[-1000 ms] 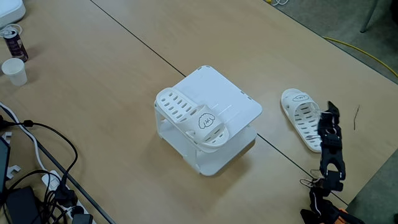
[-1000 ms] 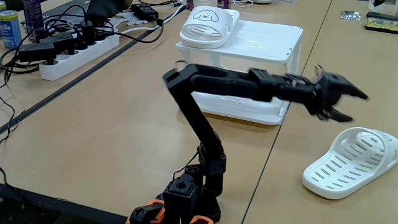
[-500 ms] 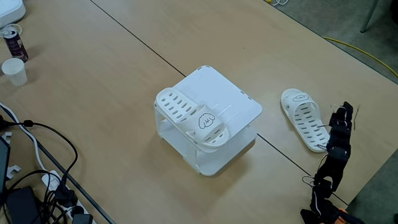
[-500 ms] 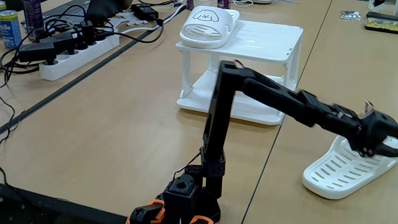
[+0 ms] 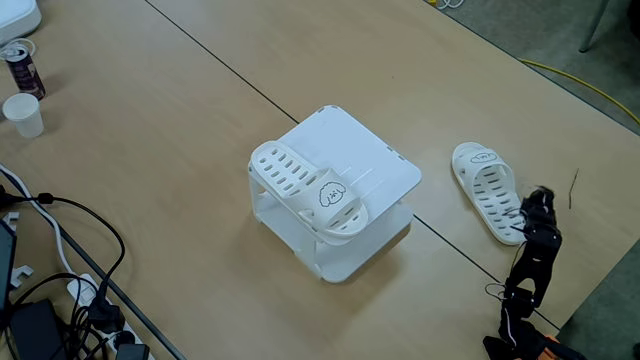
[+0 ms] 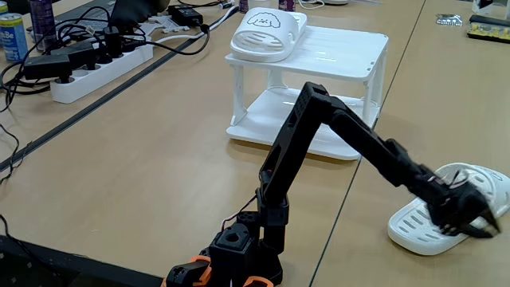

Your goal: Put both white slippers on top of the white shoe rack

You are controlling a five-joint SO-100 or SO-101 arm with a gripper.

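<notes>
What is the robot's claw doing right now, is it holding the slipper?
Gripper: down at the slipper on the table; open or shut cannot be told, it is blurred.

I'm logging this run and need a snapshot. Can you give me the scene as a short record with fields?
slipper on rack: one white slipper lies on top of the white shoe rack, along one edge
slipper on table: second white slipper lies on the table beside the rack
gripper: gripper is down at the heel end of the table slipper; jaw state unclear from blur
task progress: one of two placed
clutter: power strip, cables, paper cup
</notes>
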